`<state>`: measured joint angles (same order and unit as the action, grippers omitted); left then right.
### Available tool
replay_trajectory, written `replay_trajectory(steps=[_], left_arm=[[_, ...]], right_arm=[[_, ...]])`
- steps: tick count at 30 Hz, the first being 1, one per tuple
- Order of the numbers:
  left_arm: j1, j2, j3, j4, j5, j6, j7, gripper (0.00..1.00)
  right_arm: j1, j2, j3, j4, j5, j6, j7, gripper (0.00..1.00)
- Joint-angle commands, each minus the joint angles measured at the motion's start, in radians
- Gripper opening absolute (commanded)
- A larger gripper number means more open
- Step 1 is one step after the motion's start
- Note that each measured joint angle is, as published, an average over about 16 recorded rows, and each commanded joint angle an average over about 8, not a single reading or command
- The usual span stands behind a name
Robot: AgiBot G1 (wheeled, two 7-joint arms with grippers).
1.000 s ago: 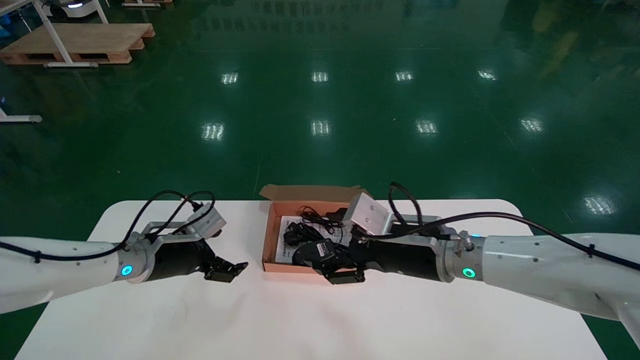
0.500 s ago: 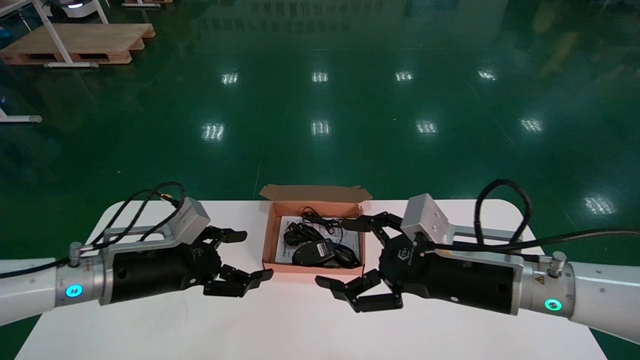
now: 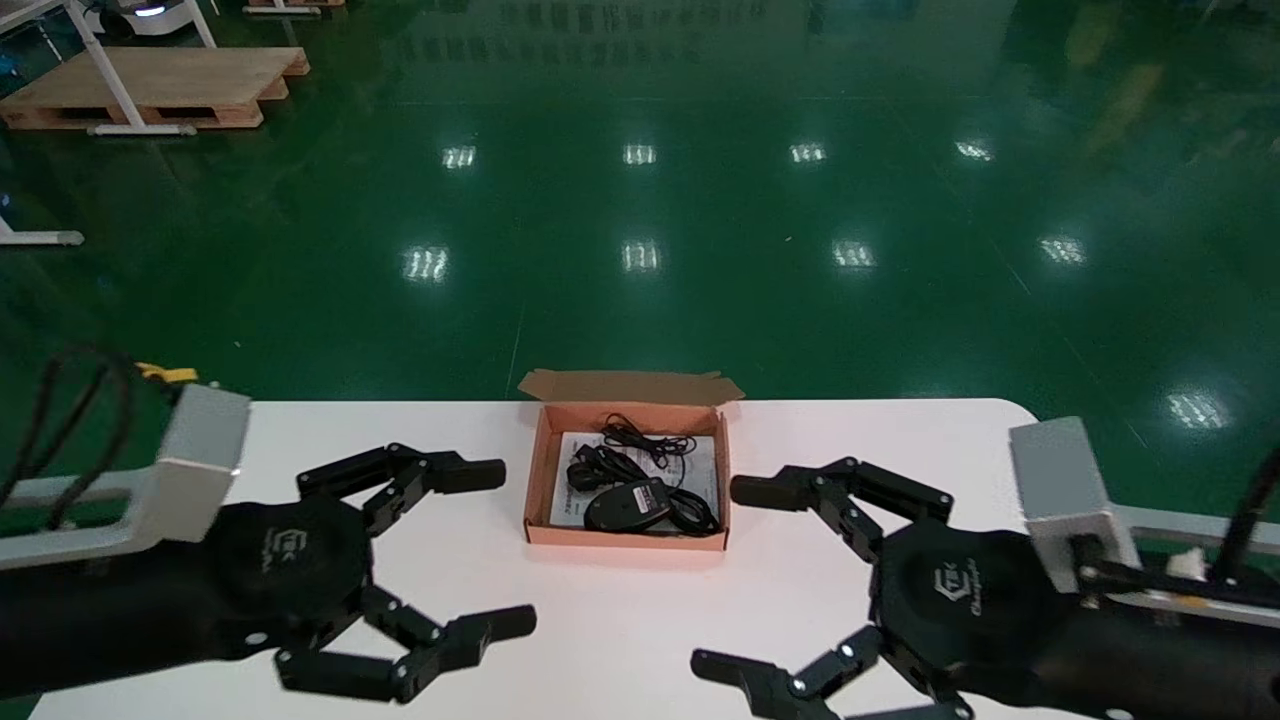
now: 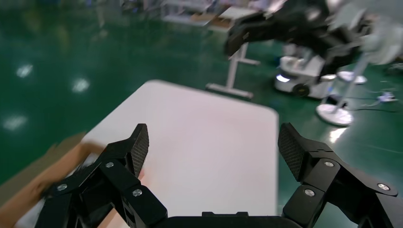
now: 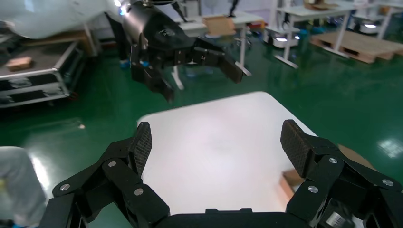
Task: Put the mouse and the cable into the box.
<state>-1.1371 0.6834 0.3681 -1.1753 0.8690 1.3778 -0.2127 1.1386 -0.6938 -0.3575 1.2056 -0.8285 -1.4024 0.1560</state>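
White tabletop (image 3: 620, 640), green floor behind. I see box (image 3: 537, 470) in middle, mouse (image 3: 628, 504) and cable (image 3: 640, 440) already inside, mouse lying flat. Left end effector (image 3: 500, 548) and right end effector (image 3: 725, 578) both spread wide, empty, one each side of box, about equally near.

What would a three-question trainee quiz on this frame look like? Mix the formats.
1. True or false: the mouse lies inside the cardboard box.
2. Pick one: the left tool and right tool are A) both open, B) both shut, C) left open, right shut.
3. Fill in: the cable lies ___ the cardboard box.
Key: 1 true; 2 A; 3 inside.
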Motion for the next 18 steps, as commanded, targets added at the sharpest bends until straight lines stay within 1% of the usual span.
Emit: replay_trajectory(steps=[1, 8, 12, 18], left_arm=[[0.023, -0.026, -0.032, -0.039, -0.050, 0.043, 0.009, 1.00], [0.071, -0.083, -0.104, -0.129, -0.166, 0.140, 0.026, 1.00], [0.077, -0.089, -0.113, -0.140, -0.183, 0.153, 0.026, 1.00], [0.072, -0.084, -0.105, -0.129, -0.167, 0.141, 0.026, 1.00]], right_arm=[[-0.021, 0.027, 0.025, 0.025, 0.032, -0.030, 0.010, 1.00], [-0.073, 0.094, 0.089, 0.090, 0.112, -0.106, 0.035, 1.00], [-0.082, 0.106, 0.100, 0.101, 0.128, -0.120, 0.038, 1.00], [-0.076, 0.097, 0.092, 0.093, 0.118, -0.110, 0.036, 1.00]])
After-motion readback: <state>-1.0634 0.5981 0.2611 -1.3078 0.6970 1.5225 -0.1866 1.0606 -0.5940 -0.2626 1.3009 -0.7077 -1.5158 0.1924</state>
